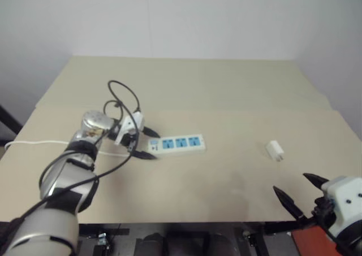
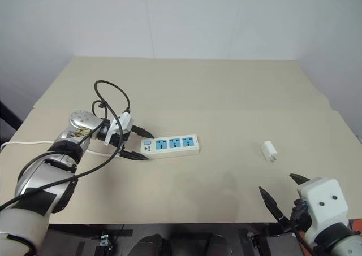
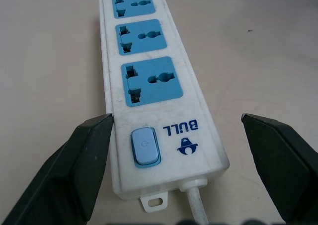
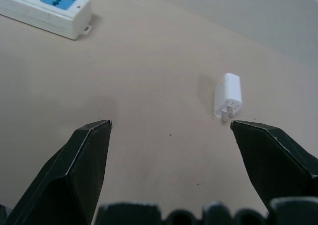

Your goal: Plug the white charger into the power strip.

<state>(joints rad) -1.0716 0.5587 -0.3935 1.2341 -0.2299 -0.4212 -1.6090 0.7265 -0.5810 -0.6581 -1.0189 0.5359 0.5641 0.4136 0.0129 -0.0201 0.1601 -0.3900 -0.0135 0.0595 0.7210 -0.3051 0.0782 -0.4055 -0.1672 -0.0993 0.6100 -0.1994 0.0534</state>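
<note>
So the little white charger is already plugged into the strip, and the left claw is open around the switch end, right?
Not quite. The white charger lies loose on the table, far from the power strip, as the left eye view shows. The left gripper is indeed open around the switch end.

The left arm (image 1: 68, 177) is silver-grey metal with black bands and a domed silver wrist joint, and black cables (image 1: 121, 98) loop above it. Each gripper is a white box — the right gripper (image 2: 285, 202) shows two dark screw holes — ending in black, pointed, wedge-shaped fingers (image 3: 74, 170).

The white charger (image 1: 275, 151) lies well right of the power strip (image 1: 180, 144).
</note>
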